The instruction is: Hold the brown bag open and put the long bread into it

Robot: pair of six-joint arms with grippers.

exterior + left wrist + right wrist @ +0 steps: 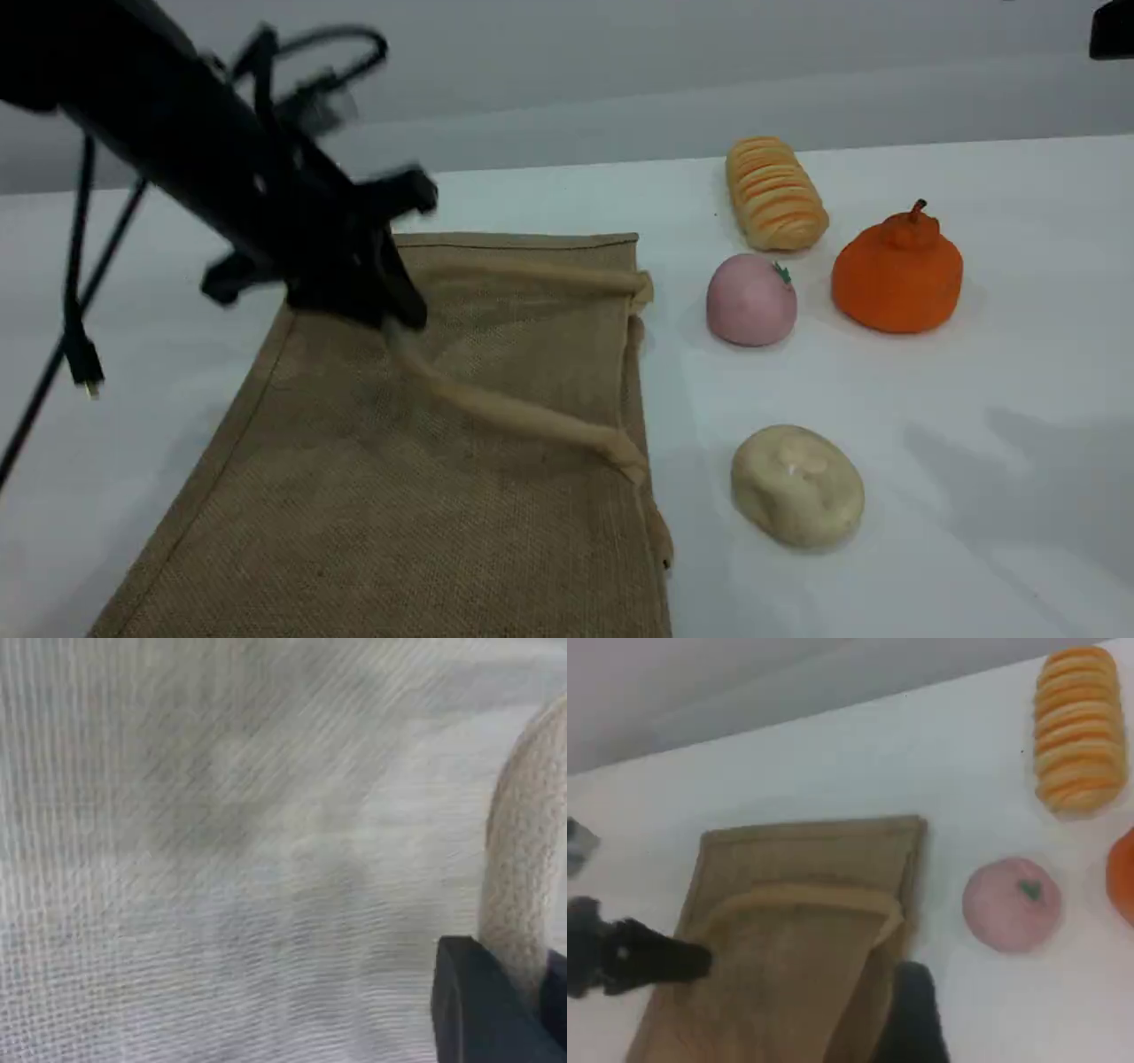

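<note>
Well right of the left gripper (390, 323), the long bread (776, 192) lies.

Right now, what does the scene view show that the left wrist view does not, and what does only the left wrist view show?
Only the scene view shows the foods on the table: the long bread, a pink ball, an orange pumpkin-like piece and a pale cream lump. It also shows most of the brown bag lying flat. Only the left wrist view shows, up close, the left end effector shut on the beige handle, with the weave filling the picture. Both show the bag's fabric and that handle.
</note>
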